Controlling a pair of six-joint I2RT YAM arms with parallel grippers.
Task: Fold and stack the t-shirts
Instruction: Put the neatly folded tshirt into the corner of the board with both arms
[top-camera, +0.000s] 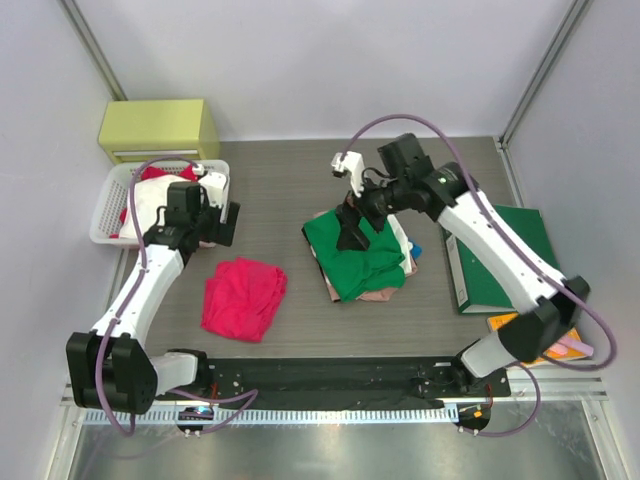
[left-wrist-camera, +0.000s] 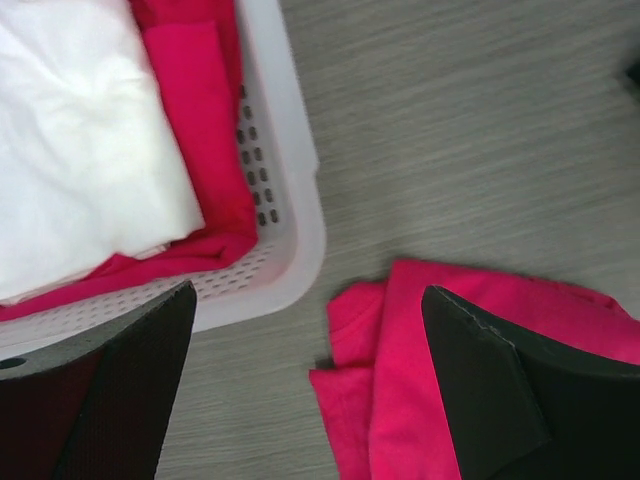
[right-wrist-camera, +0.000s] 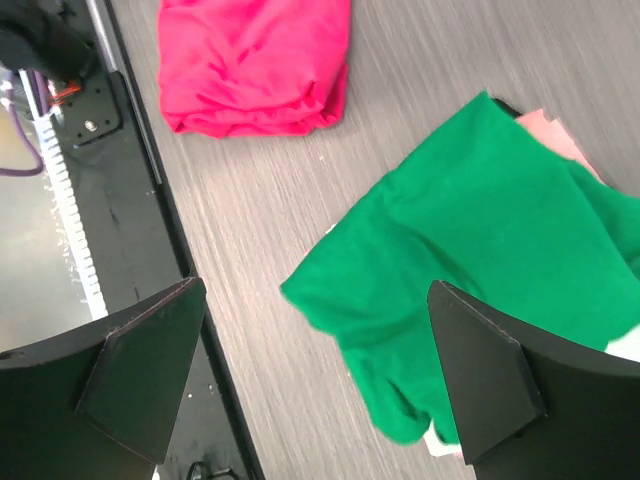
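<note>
A crumpled pinkish-red t-shirt (top-camera: 243, 297) lies on the table left of centre; it also shows as the red t-shirt (left-wrist-camera: 400, 370) in the left wrist view and the red t-shirt (right-wrist-camera: 255, 65) in the right wrist view. A green t-shirt (top-camera: 355, 255) tops a loose pile at centre, with a pale beige-pink t-shirt (top-camera: 378, 295) peeking out beneath it. My left gripper (top-camera: 220, 228) hangs open between the basket corner and the red shirt, and the left gripper (left-wrist-camera: 308, 290) holds nothing. My right gripper (top-camera: 352, 228) stands open above the green t-shirt (right-wrist-camera: 480, 250), the right gripper (right-wrist-camera: 316, 283) empty over its near edge.
A white basket (top-camera: 108, 205) at the left holds red cloth (left-wrist-camera: 195, 110) and white cloth (left-wrist-camera: 80, 150). Behind it stands a yellow-green box (top-camera: 160, 128). A dark-green folder (top-camera: 500, 260) lies at the right, with an orange item (top-camera: 505, 322) near it. A black rail (top-camera: 330, 375) runs along the front.
</note>
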